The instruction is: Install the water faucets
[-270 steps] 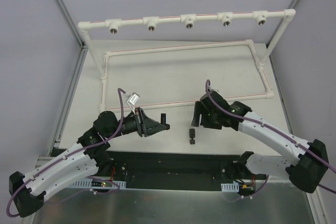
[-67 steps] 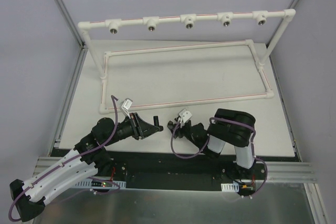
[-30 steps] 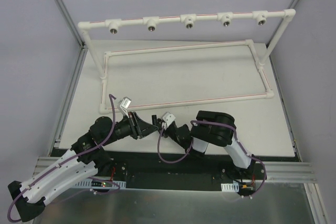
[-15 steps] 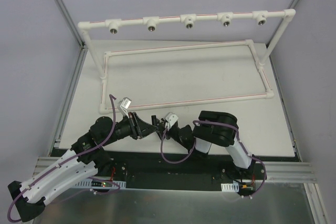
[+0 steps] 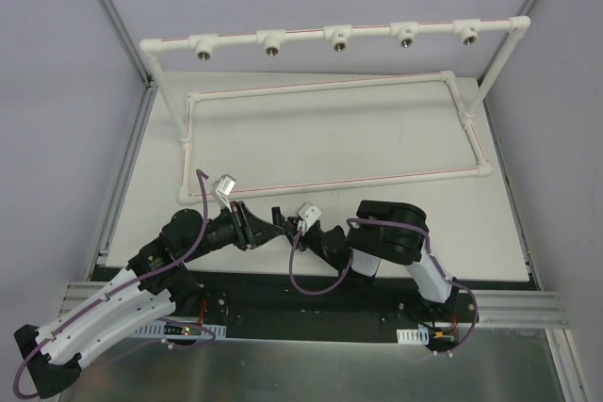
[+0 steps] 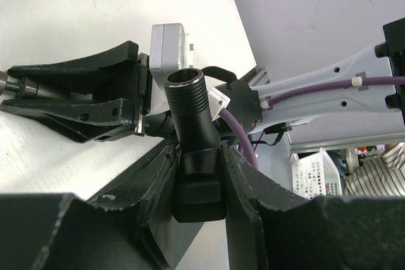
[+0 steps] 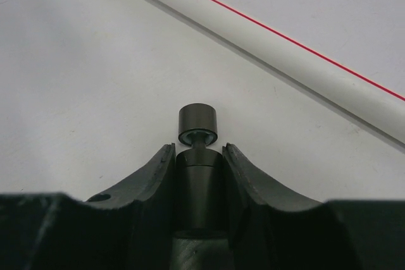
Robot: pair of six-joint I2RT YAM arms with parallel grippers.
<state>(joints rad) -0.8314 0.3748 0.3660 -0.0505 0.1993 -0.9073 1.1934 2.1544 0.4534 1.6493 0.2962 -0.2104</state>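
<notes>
I have both pieces in hand and nothing installed yet, so I judge this to be the carry-and-mate stage. My left end effector (image 6: 197, 151) is clamped on the threaded faucet (image 6: 192, 115), whose ribbed open mouth sticks out past the fingers. My right end effector (image 7: 197, 150) is closed around the knobbed faucet part (image 7: 197, 128), with only its round head and thin neck showing beyond the fingertips. From above, the two wrists sit nose to nose over the near edge of the counter (image 5: 311, 138), and the threaded faucet (image 5: 276, 217) is between them. I cannot tell from here whether the two pieces touch. The white fittings (image 5: 337, 39) on the raised rail at the far side are well away from both arms, and all five mouths look unfilled. I think the next move is either to bring the two black pieces together on one axis or to carry the threaded faucet to a fitting. Whichever it is, it calls for squaring the threads to the mouth before any turning, and for a firm grip so the piece doesn't twist between the fingers.
</notes>
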